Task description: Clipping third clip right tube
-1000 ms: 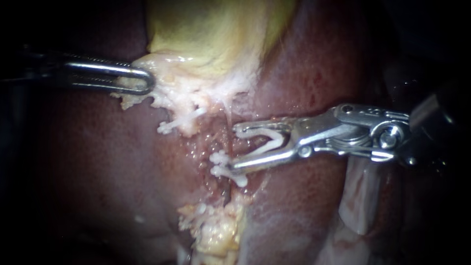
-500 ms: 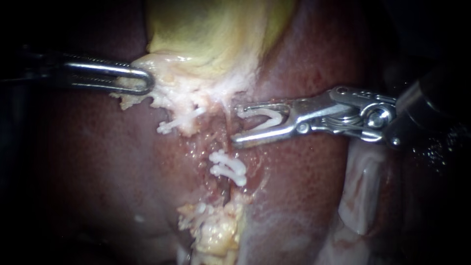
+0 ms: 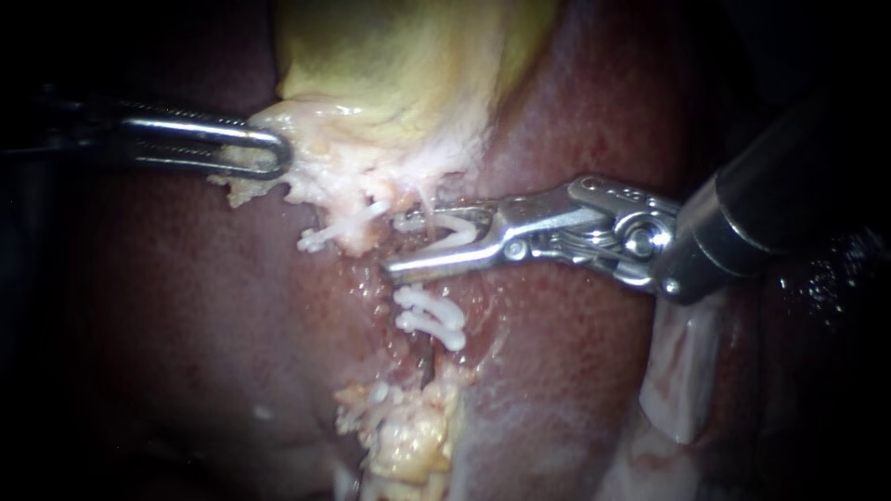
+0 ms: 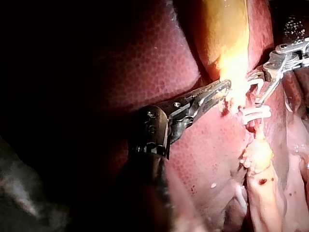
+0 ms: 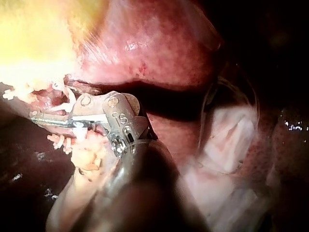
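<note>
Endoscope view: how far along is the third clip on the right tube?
Done: two clips sit closed, side by side. In hand: the right instrument holds a loaded clip open in its jaws, just above those two; whether it straddles anything yet is unclear. The left instrument grips the gallbladder at its pale edge. Left: seat the clip, close it, withdraw.

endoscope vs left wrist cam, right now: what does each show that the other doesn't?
Endoscope only: the right instrument's dark shaft. Left wrist only: the left instrument's hinge, joint and shaft; in the endoscope view little beyond its jaws shows. Both: the left jaws gripping pale tissue at the gallbladder's edge, the right jaws holding a white clip, two closed clips nearby, and the liver.
</note>
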`<state>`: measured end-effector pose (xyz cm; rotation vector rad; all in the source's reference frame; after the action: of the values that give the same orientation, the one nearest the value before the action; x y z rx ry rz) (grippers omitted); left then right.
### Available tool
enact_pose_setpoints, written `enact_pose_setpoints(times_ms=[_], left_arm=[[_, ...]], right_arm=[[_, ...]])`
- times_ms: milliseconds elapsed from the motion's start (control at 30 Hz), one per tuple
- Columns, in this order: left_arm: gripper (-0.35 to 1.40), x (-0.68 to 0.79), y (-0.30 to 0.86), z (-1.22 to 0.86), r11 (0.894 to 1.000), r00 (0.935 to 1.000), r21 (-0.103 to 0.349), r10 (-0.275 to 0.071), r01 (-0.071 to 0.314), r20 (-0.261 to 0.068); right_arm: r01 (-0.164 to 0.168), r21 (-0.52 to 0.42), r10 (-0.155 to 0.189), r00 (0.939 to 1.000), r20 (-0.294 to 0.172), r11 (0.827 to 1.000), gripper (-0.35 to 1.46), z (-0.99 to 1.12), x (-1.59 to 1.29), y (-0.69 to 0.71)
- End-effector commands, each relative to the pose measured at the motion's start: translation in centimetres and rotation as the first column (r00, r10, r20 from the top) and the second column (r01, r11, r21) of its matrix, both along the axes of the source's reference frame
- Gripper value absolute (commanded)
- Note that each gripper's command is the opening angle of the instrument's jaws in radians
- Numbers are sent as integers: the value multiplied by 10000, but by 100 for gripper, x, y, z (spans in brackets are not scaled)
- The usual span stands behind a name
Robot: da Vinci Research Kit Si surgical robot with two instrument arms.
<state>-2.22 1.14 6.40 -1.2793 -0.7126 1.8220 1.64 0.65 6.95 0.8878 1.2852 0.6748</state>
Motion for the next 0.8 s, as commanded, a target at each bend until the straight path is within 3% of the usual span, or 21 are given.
enact_pose_setpoints(times_ms=[33,433,600,800], left_arm=[[-35,0,0,0,10000,10000,-1,-1,1,-1],[-35,0,0,0,10000,10000,-1,2,-2,0],[-35,0,0,1,10000,10000,-1,2,-2,1],[-35,0,0,0,10000,10000,0,2,-2,1]], right_arm=[[68,17,-68,10000,-54,10000,49,-4,0,0],[675,267,-656,9956,-667,9974,42,-45,-1,-2],[659,295,-638,9957,-669,9974,35,-51,-1,0],[658,301,-637,9957,-671,9974,6,-51,-2,2]])
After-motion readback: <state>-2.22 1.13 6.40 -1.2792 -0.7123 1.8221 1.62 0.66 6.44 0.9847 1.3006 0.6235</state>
